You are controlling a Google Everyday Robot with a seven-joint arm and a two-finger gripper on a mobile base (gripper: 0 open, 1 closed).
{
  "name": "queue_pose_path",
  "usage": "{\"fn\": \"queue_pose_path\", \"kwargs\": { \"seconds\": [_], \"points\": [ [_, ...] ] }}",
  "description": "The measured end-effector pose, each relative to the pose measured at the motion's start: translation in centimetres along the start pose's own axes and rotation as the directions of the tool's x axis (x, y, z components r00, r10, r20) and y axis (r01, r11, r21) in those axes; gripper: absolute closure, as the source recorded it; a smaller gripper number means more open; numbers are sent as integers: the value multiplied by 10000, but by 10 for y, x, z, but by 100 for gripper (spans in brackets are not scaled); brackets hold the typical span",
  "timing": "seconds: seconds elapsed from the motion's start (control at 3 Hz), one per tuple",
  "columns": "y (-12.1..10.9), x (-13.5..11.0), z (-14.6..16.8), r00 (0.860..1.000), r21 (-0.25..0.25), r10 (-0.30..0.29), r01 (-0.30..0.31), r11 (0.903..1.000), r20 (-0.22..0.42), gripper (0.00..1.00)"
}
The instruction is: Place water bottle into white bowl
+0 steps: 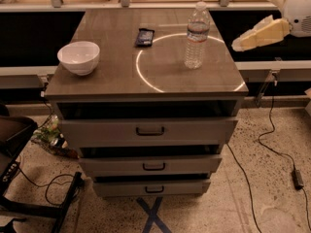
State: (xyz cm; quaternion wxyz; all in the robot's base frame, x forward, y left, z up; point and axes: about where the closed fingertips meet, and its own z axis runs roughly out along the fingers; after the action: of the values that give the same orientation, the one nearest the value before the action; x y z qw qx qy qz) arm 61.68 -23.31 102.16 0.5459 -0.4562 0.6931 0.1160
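Note:
The water bottle (pixel 197 36) stands upright on the right half of the cabinet top (pixel 116 81), inside a bright ring of light. It is clear and ribbed, with a white cap. The white bowl (pixel 78 57) sits upright and empty near the top's left edge, well apart from the bottle. My gripper (pixel 239 44) is a pale cream piece on the arm at the upper right. It hangs in the air past the cabinet's right edge, pointing left toward the bottle at about the height of its top, a short way from it and holding nothing.
A small dark flat packet (pixel 144 36) lies on the top between bowl and bottle, toward the back. The grey cabinet has three drawers with handles (pixel 149 130). Cables (pixel 272 149) trail on the floor to the right. A dark base (pixel 14 149) stands at the lower left.

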Motion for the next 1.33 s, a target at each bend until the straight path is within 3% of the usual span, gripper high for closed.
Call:
{"fn": "queue_pose_path", "kwargs": {
  "seconds": [0.33, 0.67, 1.33],
  "points": [
    [1, 1, 1, 10000, 21, 53, -53, 10000, 30, 0],
    [7, 7, 17, 9973, 244, 634, -643, 9976, 363, 0],
    [-14, 35, 61, 9645, 413, 2202, -2283, 9727, 1457, 0]
  ]
}}
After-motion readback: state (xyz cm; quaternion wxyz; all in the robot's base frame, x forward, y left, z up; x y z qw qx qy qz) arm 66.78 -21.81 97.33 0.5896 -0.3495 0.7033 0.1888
